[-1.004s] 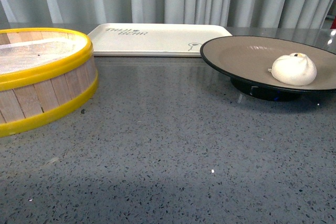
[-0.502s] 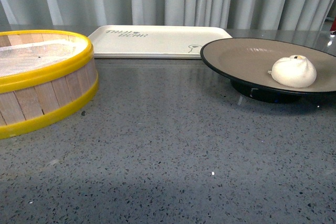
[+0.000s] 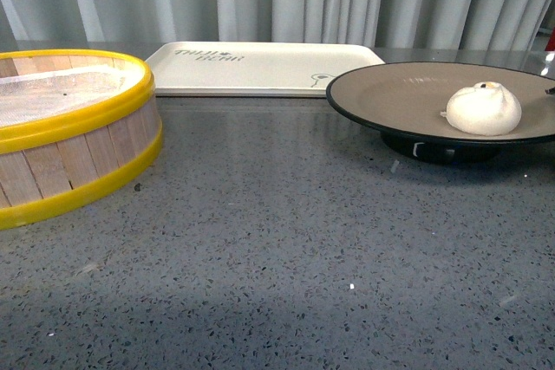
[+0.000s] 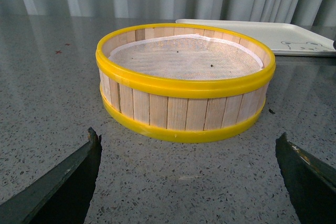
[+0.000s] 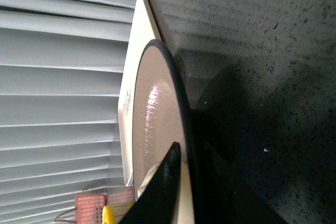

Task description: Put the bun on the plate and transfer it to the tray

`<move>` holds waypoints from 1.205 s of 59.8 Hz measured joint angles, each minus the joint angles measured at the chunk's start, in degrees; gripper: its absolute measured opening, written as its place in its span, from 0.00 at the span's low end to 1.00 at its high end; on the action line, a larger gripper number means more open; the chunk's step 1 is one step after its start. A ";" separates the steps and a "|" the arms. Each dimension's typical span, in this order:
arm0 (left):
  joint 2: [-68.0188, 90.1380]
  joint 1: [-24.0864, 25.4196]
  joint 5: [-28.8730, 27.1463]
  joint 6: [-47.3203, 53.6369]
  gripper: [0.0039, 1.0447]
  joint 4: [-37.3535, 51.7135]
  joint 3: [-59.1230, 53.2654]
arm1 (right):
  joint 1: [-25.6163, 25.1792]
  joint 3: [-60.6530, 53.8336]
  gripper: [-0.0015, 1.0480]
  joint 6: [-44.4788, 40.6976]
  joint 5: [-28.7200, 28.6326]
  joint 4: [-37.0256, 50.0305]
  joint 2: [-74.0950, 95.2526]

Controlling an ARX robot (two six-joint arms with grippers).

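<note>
Nearest, at nine o'clock, stood one steamer basket [image 3: 78, 158]. The left gripper [image 4: 187, 137] faced it with fingers wide apart, holding nothing. Farther off, at two o'clock, one plate [image 3: 390, 93] carried one bun [image 3: 483, 109], which sat toward the plate's three o'clock edge. The right gripper [image 5: 190, 156] appeared clamped on the plate's rim, one finger over and one under. The plate looked stiff and glossy, best held by its rim and kept level, since the soft, light bun could slide. Farthest, at twelve, lay one tray [image 3: 260, 67].
</note>
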 joint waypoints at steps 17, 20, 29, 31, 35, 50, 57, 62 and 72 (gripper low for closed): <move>0.00 0.00 0.00 0.00 0.94 0.00 0.00 | -0.52 -1.40 0.03 -1.81 1.31 -0.04 -2.80; 0.00 0.00 0.00 0.00 0.94 0.00 0.00 | -0.13 -1.40 0.03 -2.64 1.46 -0.09 -4.20; 0.00 0.00 0.00 0.00 0.94 0.00 0.00 | 0.59 -0.35 0.03 -3.93 1.42 1.07 -6.08; 0.00 0.00 0.00 -0.02 0.94 0.00 0.00 | 0.63 0.70 0.03 -4.07 1.22 1.05 -6.05; 0.00 0.00 0.00 0.00 0.94 0.00 0.00 | 0.61 4.72 0.03 -4.35 1.03 0.68 -4.94; 0.00 0.00 0.00 -0.02 0.94 0.00 0.00 | 0.31 23.30 0.03 -4.85 1.11 -4.22 7.98; 0.00 0.00 0.00 0.00 0.94 0.00 0.00 | 1.25 32.44 0.03 -4.92 2.21 -7.89 16.39; 0.00 0.00 0.00 0.00 0.94 0.00 0.00 | 2.80 40.02 0.03 -5.03 3.19 -11.06 22.58; 0.00 0.00 0.02 0.00 0.94 0.00 0.00 | 5.97 52.46 0.03 -5.40 3.28 -16.06 30.27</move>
